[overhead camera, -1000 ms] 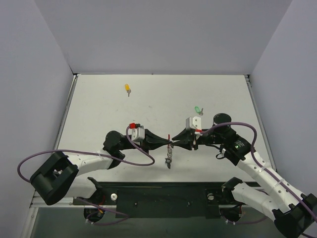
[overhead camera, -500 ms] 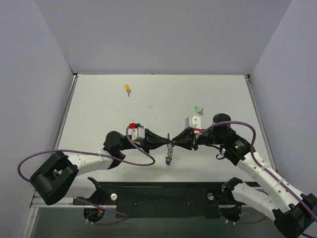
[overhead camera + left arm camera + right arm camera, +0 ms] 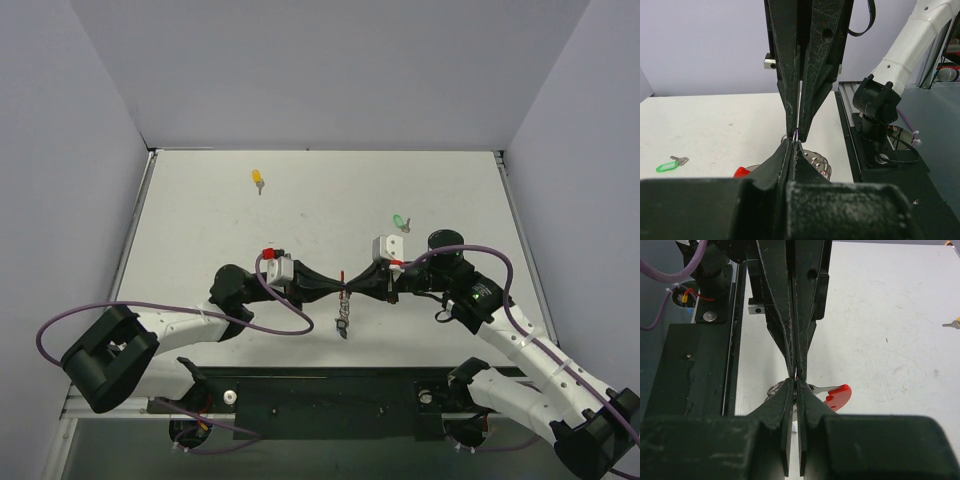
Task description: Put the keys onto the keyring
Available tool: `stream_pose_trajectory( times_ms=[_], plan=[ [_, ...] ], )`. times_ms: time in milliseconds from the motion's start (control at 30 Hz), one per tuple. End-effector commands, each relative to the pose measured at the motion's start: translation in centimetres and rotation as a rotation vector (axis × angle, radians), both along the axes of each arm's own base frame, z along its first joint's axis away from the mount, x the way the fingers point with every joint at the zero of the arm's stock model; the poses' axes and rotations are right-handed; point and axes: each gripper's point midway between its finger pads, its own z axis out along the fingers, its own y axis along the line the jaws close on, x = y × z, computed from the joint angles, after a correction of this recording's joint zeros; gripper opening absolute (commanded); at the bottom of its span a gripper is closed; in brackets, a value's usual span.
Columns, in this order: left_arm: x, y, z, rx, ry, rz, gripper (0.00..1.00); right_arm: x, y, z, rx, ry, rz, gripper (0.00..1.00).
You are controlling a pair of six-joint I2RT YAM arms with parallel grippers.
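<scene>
The keyring [image 3: 343, 292] is held off the table [image 3: 200, 230] at mid-table, pinched from both sides. The left gripper [image 3: 338, 289] comes in from 9 o'clock and the right gripper [image 3: 349, 290] from 3 o'clock, both sets of jaws clenched on its wire, tip to tip. Its red tag [image 3: 839, 393] is seen under the tips. A dark piece [image 3: 342, 322] is hung at 6 o'clock; whether it is the black key cannot be told. The green key [image 3: 400, 221] is seen loose near 1 o'clock, and the yellow key [image 3: 258, 179] well apart at 11 o'clock. Neither is threaded, so at least two keys are judged outstanding.
</scene>
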Motion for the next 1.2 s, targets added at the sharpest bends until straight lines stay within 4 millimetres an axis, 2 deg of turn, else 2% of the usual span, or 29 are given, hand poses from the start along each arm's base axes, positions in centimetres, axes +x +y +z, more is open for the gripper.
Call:
stream_pose_trajectory(
  times_ms=[0,67,100,200,333,533,667,767,833,1033,1167],
  plan=[
    [0.1,0.2,5.4,-0.160,-0.109,0.022,0.00,-0.2,0.0,0.5,-0.008,0.002,0.018,0.00],
    [0.1,-0.1,5.0,-0.139,-0.087,0.005,0.01,-0.3,-0.3,0.8,-0.018,-0.003,0.035,0.00],
    [0.1,-0.2,4.7,-0.122,-0.072,-0.001,0.04,-0.8,-0.5,0.3,-0.045,0.027,0.041,0.00],
    [0.1,-0.2,4.3,-0.100,-0.058,0.001,0.19,-0.9,-1.0,0.3,-0.084,0.004,0.053,0.00],
    [0.2,-0.1,3.7,-0.060,-0.055,0.015,0.30,-1.1,-1.7,-0.2,-0.130,0.005,0.054,0.00],
    [-0.4,-0.1,3.3,-0.026,-0.068,-0.019,0.34,-1.0,-2.4,-0.6,-0.178,-0.004,0.043,0.00],
    [-0.3,-0.4,2.1,0.067,-0.075,-0.028,0.34,-1.6,-4.1,-2.0,-0.298,-0.005,0.049,0.00],
    [-0.3,-0.9,1.8,0.112,-0.094,-0.037,0.35,-1.2,-5.0,-2.3,-0.373,-0.044,0.047,0.00],
    [0.2,-1.3,1.4,0.146,-0.132,-0.013,0.48,-1.2,-5.9,-2.5,-0.429,-0.067,0.044,0.00],
    [0.8,-3.1,0.1,0.209,-0.136,0.032,0.61,-1.3,-8.1,-3.4,-0.590,-0.114,0.075,0.00],
    [1.3,-4.3,-0.3,0.207,-0.133,0.069,0.63,-1.1,-9.1,-3.6,-0.665,-0.121,0.081,0.00]
  ],
)
